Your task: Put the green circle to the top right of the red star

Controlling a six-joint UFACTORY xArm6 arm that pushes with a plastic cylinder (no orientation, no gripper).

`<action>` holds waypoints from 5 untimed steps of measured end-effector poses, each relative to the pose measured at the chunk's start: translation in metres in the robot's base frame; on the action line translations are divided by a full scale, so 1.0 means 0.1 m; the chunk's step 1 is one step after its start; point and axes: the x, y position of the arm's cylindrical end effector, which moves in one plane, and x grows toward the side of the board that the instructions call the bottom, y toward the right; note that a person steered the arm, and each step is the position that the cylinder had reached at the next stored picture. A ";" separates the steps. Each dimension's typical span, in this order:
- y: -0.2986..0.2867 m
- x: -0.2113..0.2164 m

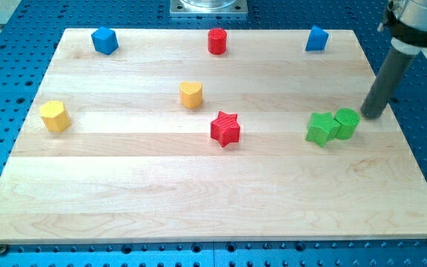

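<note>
The green circle (346,122) is a small round green block at the view's right, touching a green star-like block (322,128) on its left. The red star (225,128) lies near the middle of the wooden board, well to the view's left of both green blocks. My tip (368,116) rests on the board just to the right of the green circle, slightly above it, very close to it or touching it.
A red cylinder (216,41) stands at the top middle. Blue blocks sit at the top left (104,40) and top right (316,38). A yellow heart (191,95) lies up-left of the red star, and a yellow block (55,116) at the left. The board's right edge (405,141) is near my tip.
</note>
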 end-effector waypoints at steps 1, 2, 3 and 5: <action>-0.37 0.61; -0.75 0.86; -0.26 0.59; -0.94 -0.41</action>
